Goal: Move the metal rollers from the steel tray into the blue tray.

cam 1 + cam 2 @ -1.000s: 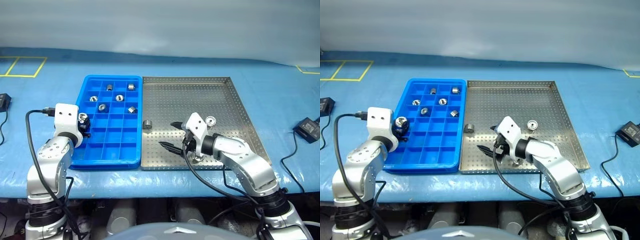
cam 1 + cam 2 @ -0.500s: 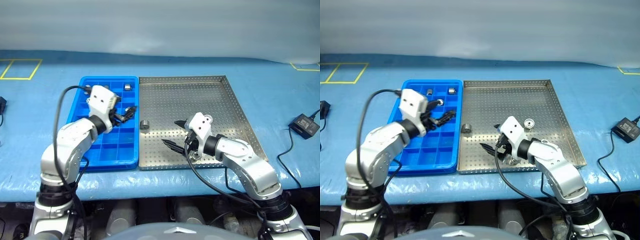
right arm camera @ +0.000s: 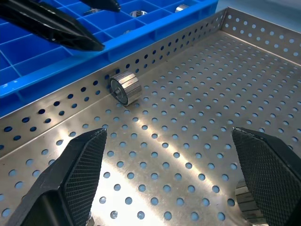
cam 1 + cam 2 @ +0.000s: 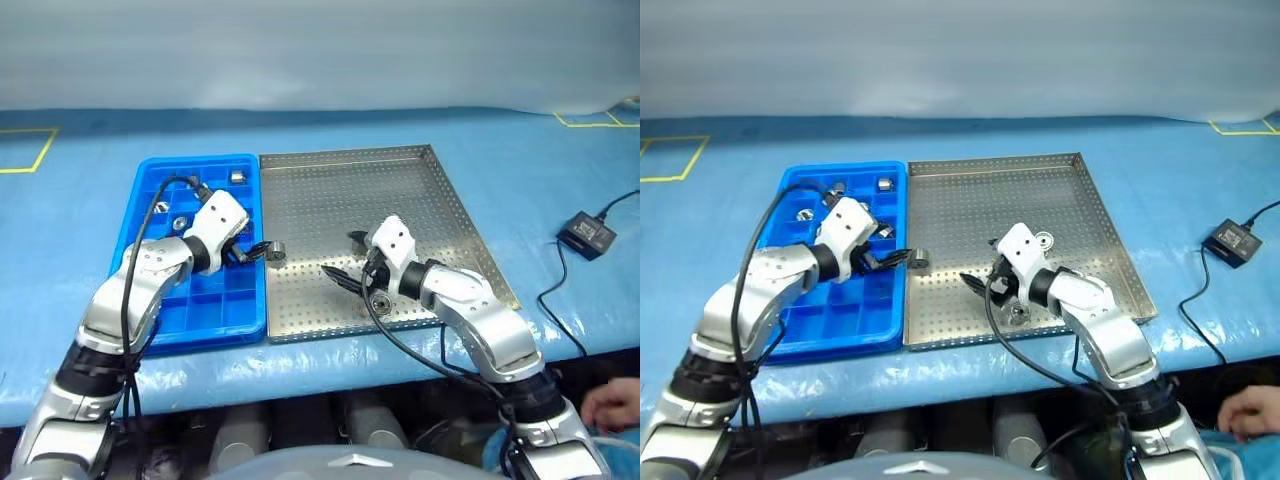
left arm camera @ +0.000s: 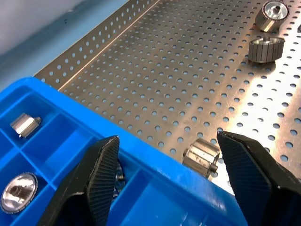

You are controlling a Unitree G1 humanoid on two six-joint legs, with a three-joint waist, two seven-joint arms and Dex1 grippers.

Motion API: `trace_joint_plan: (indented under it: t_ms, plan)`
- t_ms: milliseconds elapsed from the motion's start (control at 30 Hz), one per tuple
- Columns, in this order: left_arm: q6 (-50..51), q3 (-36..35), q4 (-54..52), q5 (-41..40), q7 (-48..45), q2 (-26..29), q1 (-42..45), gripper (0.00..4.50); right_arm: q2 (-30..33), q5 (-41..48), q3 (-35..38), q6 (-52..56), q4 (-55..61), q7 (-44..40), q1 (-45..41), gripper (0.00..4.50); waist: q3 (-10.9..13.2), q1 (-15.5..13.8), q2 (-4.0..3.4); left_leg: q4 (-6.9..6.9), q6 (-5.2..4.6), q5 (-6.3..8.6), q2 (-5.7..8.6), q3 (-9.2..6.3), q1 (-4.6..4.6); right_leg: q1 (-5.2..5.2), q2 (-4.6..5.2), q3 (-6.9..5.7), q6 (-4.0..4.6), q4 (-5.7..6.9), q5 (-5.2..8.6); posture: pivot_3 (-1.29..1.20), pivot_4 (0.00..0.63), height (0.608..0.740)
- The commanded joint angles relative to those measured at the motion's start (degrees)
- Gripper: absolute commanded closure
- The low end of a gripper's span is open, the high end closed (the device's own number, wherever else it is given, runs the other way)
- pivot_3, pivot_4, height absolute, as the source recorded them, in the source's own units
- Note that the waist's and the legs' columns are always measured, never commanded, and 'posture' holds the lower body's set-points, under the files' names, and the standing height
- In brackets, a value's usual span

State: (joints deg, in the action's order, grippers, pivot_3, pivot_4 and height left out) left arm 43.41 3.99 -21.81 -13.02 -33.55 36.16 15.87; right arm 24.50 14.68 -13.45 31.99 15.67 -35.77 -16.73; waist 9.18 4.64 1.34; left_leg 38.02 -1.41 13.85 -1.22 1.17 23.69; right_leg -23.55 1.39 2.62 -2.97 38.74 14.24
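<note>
Roller (image 5: 201, 158) between open left hand (image 5: 176, 181) fingers

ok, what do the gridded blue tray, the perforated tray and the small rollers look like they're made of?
Gridded blue tray: probably moulded plastic, uniform glossy blue with thin walls.
Perforated silver tray: metal sheet, likely steel, brushed, with bright streaky reflections.
Small silver roller beside the tray wall: bright machined metal, faceted rim that mirrors light.

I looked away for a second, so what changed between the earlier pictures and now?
The left gripper let go of its roller and swung right across the blue tray, now open toward the roller by the steel tray's left rim. The right gripper stayed open over the tray.
</note>
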Motion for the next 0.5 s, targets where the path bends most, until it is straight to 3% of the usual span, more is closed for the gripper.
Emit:
trace_joint_plan:
  t_ms: [33, 233, 500]
  plan:
    - [1.70, -6.49, -7.62, -0.38, 2.95, 0.84, -4.00, 0.90, -1.96, -1.03, -3.68, -4.63, -8.09, -5.84, -6.28, 0.00, 0.00, 0.30, 0.00, -0.02, 0.00, 0.00, -0.04, 0.08, -0.03, -0.01, 0.01, 0.02, 0.09, 0.00, -0.08, -0.06, 0.150, 0.740]
    - [5.21, -9.58, -13.31, -1.56, 5.64, -0.34, -10.12, 0.90, -6.51, -2.69, -5.97, -10.41, -22.96, -11.00, -12.23, 0.00, 0.00, -1.83, 0.01, -0.02, -0.01, 0.01, 0.00, -0.02, -0.01, 0.04, 0.04, -0.05, 0.10, 0.00, -0.11, 0.04, 0.150, 0.740]
    - [8.22, -11.38, -17.86, -2.38, 7.93, -1.09, -14.83, 0.90, -12.84, -5.47, -4.65, -17.74, -38.57, -11.41, -18.43, 0.00, 0.00, -4.00, 0.01, -0.03, 0.01, -0.01, 0.01, -0.05, -0.04, 0.05, 0.09, -0.11, 0.11, 0.01, -0.13, 0.08, 0.150, 0.740]
